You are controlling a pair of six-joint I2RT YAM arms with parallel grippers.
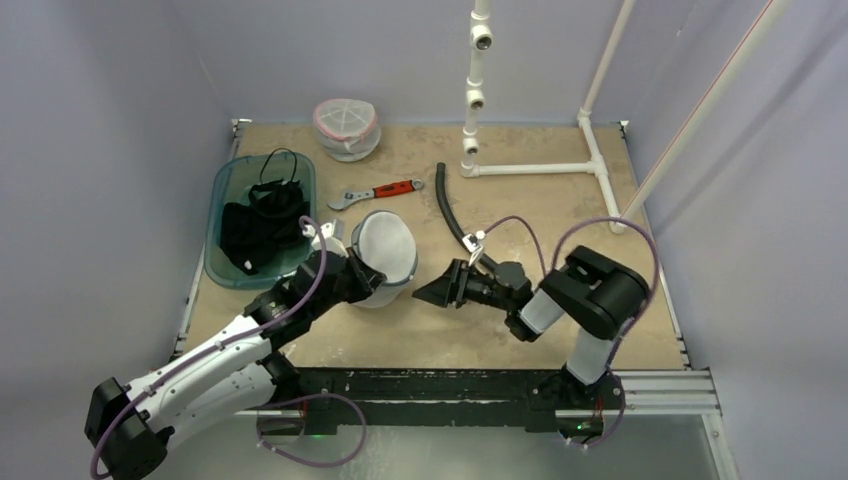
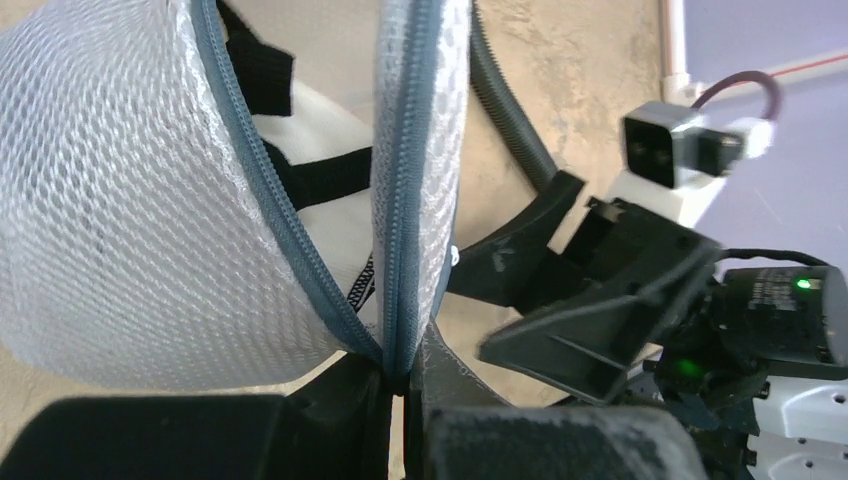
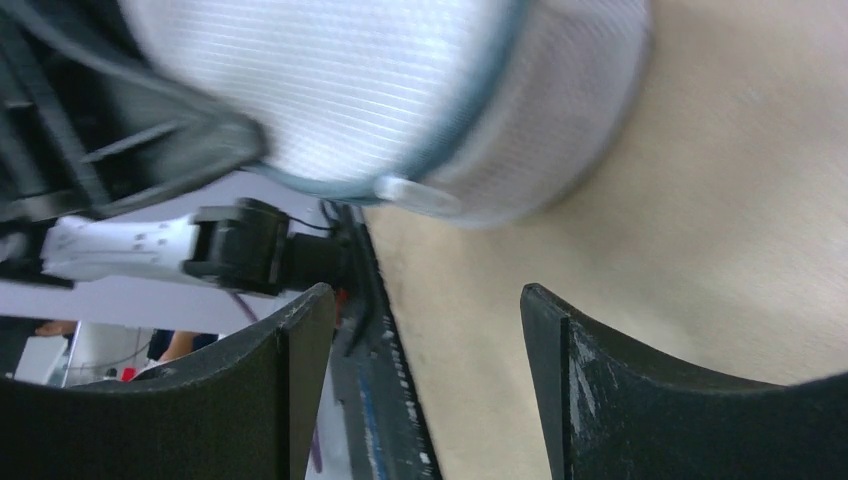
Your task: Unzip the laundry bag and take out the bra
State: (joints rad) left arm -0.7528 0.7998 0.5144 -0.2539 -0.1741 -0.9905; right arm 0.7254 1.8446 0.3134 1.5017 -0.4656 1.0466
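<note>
The round white mesh laundry bag (image 1: 387, 255) with a grey-blue zipper stands upright at the table's middle. My left gripper (image 1: 362, 281) is shut on the bag's zipper seam (image 2: 404, 368). In the left wrist view the bag (image 2: 110, 210) gapes partly open, showing white fabric with black straps, the bra (image 2: 310, 170), inside. My right gripper (image 1: 438, 291) is open and empty just right of the bag, pointing at it. In the right wrist view (image 3: 425, 312) the bag (image 3: 370, 80) and a pale zipper tab (image 3: 415, 193) lie a short way ahead of the open fingers.
A teal bin (image 1: 228, 180) with black garments stands at the left. A second mesh bag (image 1: 347, 128) lies at the back. A red-handled wrench (image 1: 378, 192), a black hose (image 1: 449, 208) and a white pipe frame (image 1: 530, 168) lie behind the bag.
</note>
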